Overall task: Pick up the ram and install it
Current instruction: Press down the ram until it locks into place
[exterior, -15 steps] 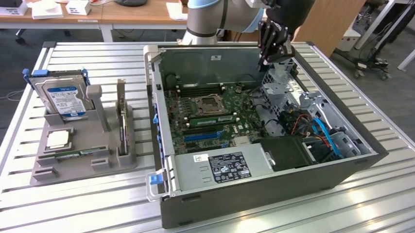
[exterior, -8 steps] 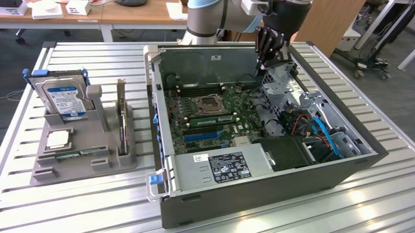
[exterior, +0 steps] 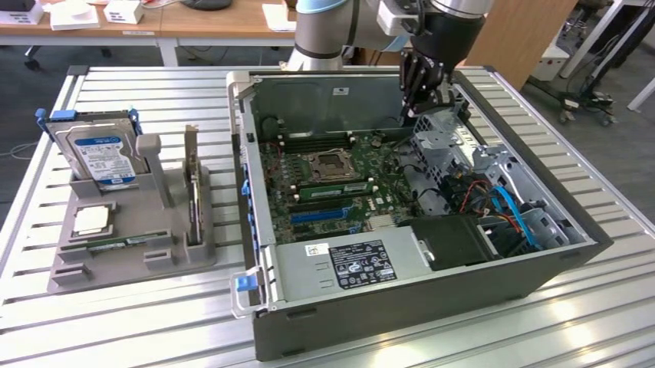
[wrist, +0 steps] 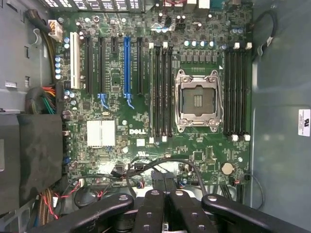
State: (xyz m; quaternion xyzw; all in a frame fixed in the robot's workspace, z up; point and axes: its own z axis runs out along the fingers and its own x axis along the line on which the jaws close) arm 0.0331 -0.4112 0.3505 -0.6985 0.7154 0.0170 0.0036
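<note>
Gripper point(exterior: 418, 112) closed together, hovering over open computer case point(exterior: 409, 307). Ram point(exterior: 121, 243) well apart toward exterior view's left, lying flat in grey holder point(exterior: 196, 251), long axis across view.

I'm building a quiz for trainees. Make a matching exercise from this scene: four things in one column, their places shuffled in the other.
1 hard drive
2 ram
3 gripper
4 CPU socket

A above the open case
B on the motherboard
C upright in the grey holder
D low along the holder's front

Pairs: 1-C, 2-D, 3-A, 4-B
</note>
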